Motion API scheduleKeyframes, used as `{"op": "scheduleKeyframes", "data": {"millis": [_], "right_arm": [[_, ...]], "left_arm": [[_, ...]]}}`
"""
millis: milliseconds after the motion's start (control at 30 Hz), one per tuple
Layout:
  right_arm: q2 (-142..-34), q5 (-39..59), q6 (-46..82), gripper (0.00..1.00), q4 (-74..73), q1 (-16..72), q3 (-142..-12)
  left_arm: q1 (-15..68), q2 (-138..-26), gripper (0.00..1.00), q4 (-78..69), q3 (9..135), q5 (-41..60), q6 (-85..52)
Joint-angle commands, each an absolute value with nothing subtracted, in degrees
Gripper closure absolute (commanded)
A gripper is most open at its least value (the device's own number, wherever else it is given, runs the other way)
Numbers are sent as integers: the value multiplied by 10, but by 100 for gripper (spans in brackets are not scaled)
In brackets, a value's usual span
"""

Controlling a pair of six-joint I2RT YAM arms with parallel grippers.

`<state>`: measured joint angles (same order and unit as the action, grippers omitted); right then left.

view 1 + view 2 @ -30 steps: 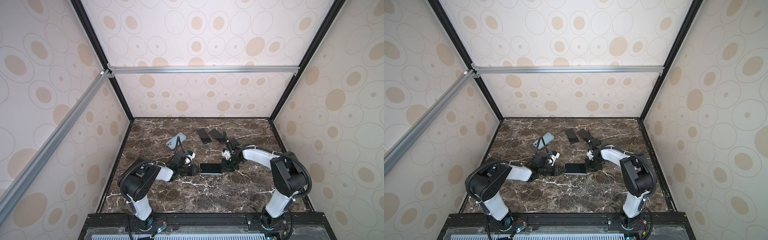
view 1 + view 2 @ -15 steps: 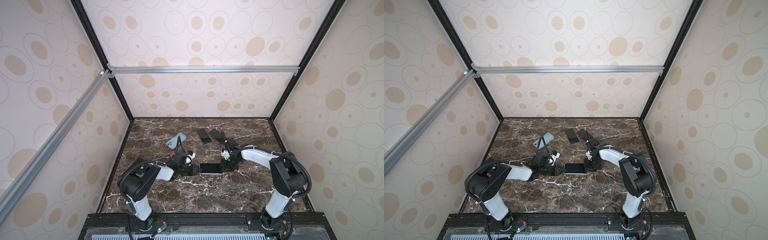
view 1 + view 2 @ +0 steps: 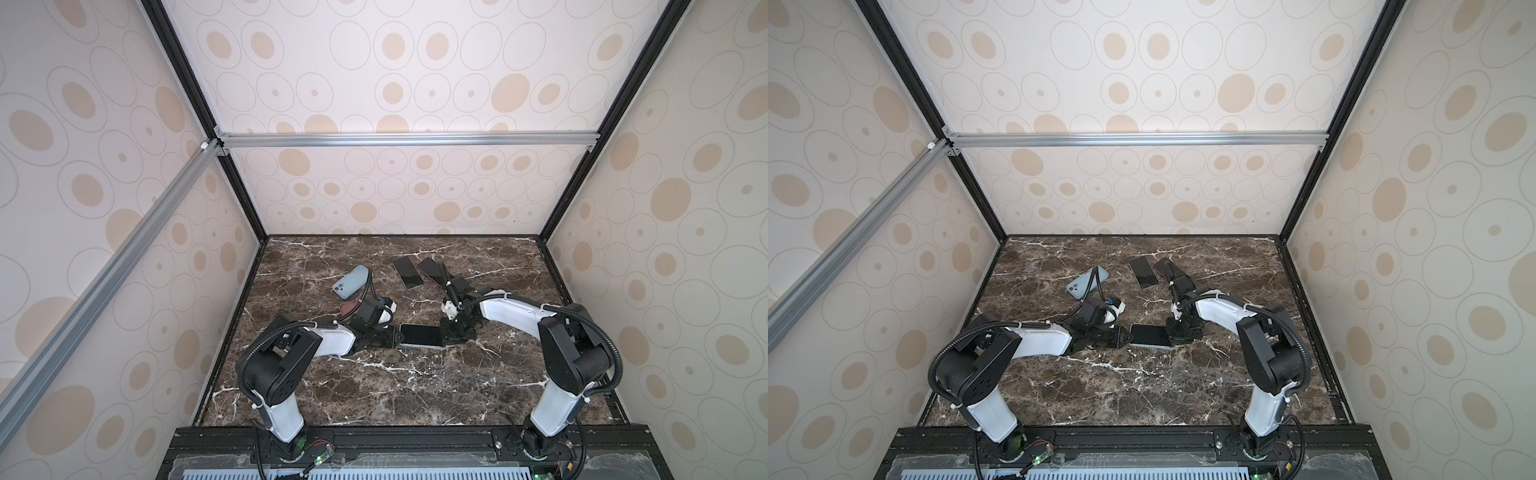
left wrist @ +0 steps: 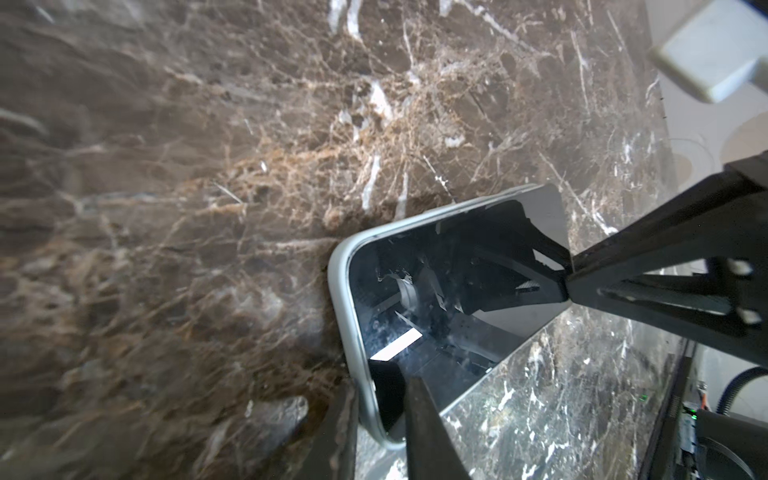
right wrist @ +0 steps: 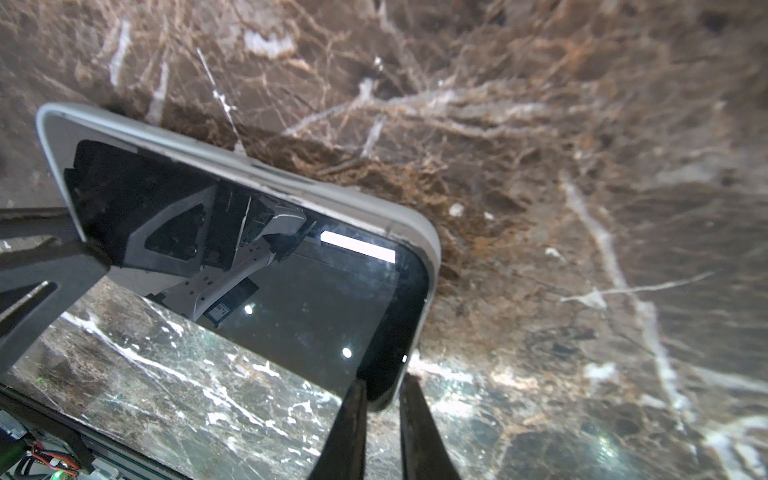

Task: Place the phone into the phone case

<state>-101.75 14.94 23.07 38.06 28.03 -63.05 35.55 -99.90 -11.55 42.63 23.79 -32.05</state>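
Phone [image 3: 420, 335]: screen up, mid tabletop [image 3: 374, 395], pale phone case [image 4: 338, 291] rimming it.
Left gripper [image 4: 382, 407]: nearly closed, pinching the phone's left end.
Right gripper [image 5: 382, 399]: nearly closed, pinching its right end.

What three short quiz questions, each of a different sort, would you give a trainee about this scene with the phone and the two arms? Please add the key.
1. True or false: the phone between the two arms has its screen facing up.
2. Look at the left gripper and the right gripper. Which has an end of the phone between its fingers? A) left only B) right only C) both
3. Fill in: the phone-shaped item lying at the back left of the table is light ___.

Key: 1 true; 2 C; 3 blue.
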Motion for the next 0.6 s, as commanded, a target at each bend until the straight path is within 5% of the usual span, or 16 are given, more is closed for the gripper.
{"op": "scheduleKeyframes", "data": {"millis": [0,567], "right_arm": [[-1071,141,230,83,344,306,-601],[-1073,137,230,83,339,308,-599]], "left_arm": [[381,-1048,82,14,413,190,-301],[398,-1031,81,12,405,198,-312]]}}
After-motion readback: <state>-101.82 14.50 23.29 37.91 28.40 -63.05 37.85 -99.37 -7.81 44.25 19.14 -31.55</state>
